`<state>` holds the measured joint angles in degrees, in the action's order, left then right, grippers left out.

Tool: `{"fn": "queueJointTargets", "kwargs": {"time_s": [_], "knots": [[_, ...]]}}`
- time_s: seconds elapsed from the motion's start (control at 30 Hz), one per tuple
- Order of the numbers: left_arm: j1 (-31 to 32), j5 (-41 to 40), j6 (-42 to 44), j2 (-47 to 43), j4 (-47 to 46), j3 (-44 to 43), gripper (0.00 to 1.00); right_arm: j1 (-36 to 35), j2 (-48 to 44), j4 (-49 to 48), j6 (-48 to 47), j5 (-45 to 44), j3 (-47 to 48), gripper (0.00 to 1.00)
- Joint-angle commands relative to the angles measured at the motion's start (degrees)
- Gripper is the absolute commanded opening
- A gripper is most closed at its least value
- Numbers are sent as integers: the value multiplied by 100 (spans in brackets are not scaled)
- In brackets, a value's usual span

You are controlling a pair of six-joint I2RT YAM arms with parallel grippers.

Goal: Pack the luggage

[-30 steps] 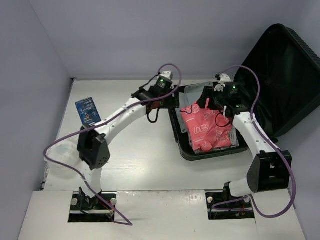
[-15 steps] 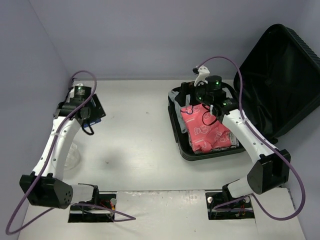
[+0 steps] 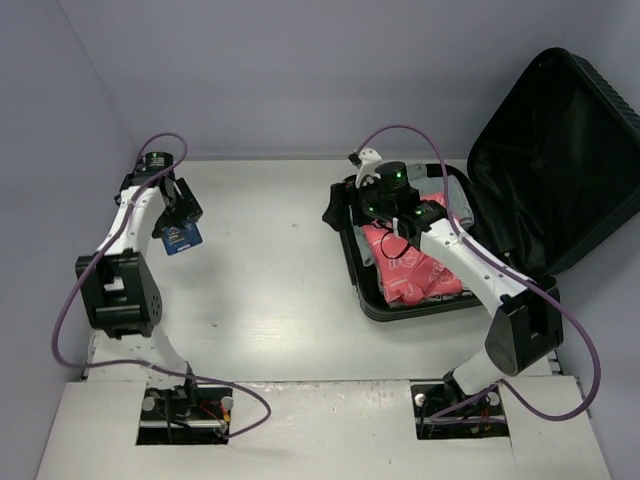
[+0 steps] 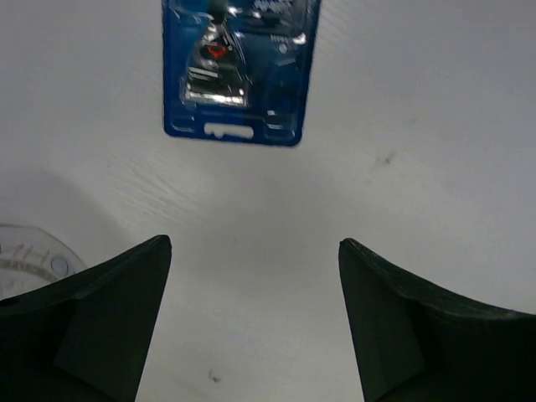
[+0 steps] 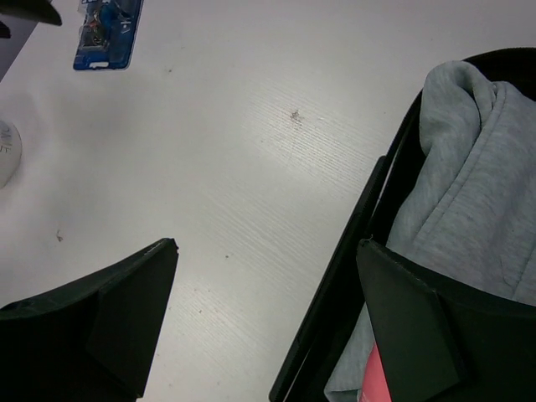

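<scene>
The black luggage (image 3: 560, 150) lies open at the right, lid raised; its near rim also shows in the right wrist view (image 5: 352, 276). Inside lie a pink patterned garment (image 3: 415, 262) and a grey garment (image 5: 469, 193). A blue blister pack (image 3: 180, 238) lies flat on the table at the far left; it also shows in the left wrist view (image 4: 241, 67) and the right wrist view (image 5: 105, 33). My left gripper (image 4: 255, 251) is open and empty, hovering just short of the pack. My right gripper (image 5: 268, 251) is open and empty over the luggage's left rim.
A clear plastic round thing (image 4: 33, 260) lies on the table beside the left gripper, also in the right wrist view (image 5: 7, 151). Grey walls enclose the table at the left and back. The white table (image 3: 270, 270) stretches between pack and luggage.
My left arm swung from the luggage to the far left, over the blue pack. My right gripper moved left from inside the luggage to its left rim.
</scene>
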<state>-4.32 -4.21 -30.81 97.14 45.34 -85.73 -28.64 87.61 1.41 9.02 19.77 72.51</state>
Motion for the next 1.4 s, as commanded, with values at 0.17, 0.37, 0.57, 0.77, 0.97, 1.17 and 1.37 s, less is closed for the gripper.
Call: {"fn": "queueJointTargets", "kwargs": {"time_s": [0.17, 0.37, 0.57, 0.77, 0.97, 1.17, 1.37], "knots": [[-640, -63, 40, 1596, -201, -1585, 75, -18, -447, -396, 48, -78, -202, 85], [-1044, 166, 5, 2484, -166, -2763, 75, -18, -403, -396, 56, -70, -228, 85], [-1071, 192, 154, 3231, 27, -3695, 65, -10, -280, -378, 39, -122, -194, 85], [-1071, 271, 198, 3785, 89, -3863, 54, -18, -140, -378, 4, -184, -123, 86], [-1019, 553, 198, 3961, 18, -3854, 33, -10, -95, -387, 4, -210, -114, 86], [-966, 666, 294, 3865, -52, -3618, 0, 8, -280, -370, -14, -421, -281, 86], [-676, 1035, 339, 3102, -411, -3029, 0, 148, -622, -334, -58, -570, -457, 86]]}}
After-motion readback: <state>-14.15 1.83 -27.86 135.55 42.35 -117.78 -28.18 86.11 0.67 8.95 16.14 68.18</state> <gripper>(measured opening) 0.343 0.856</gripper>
